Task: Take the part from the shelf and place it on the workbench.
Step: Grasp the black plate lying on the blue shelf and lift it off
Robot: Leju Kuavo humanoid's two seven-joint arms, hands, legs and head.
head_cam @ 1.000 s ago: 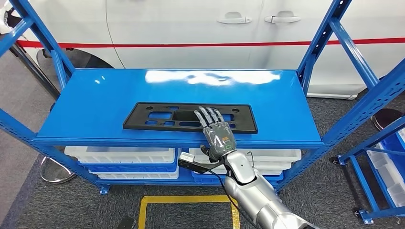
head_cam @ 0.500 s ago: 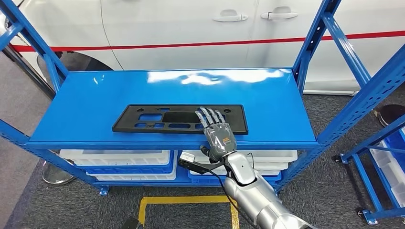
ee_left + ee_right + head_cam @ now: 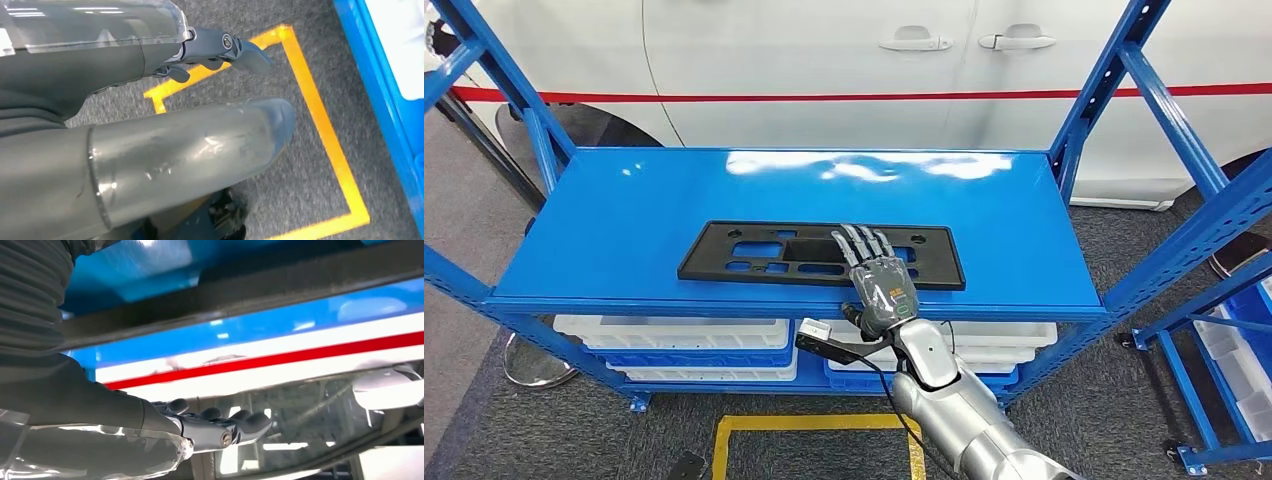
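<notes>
In the middle of the head view, the black part lies flat on the blue shelf, near its front edge. Lower centre, the right hand hovers palm-down above the part's right half, fingers stretched flat, grasping nothing. The left hand hangs over grey floor, released.

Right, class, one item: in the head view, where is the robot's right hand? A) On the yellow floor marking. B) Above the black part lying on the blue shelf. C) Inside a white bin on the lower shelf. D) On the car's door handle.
B: the right hand hovers with fingers stretched over the near edge of the black part on the blue shelf.
</notes>
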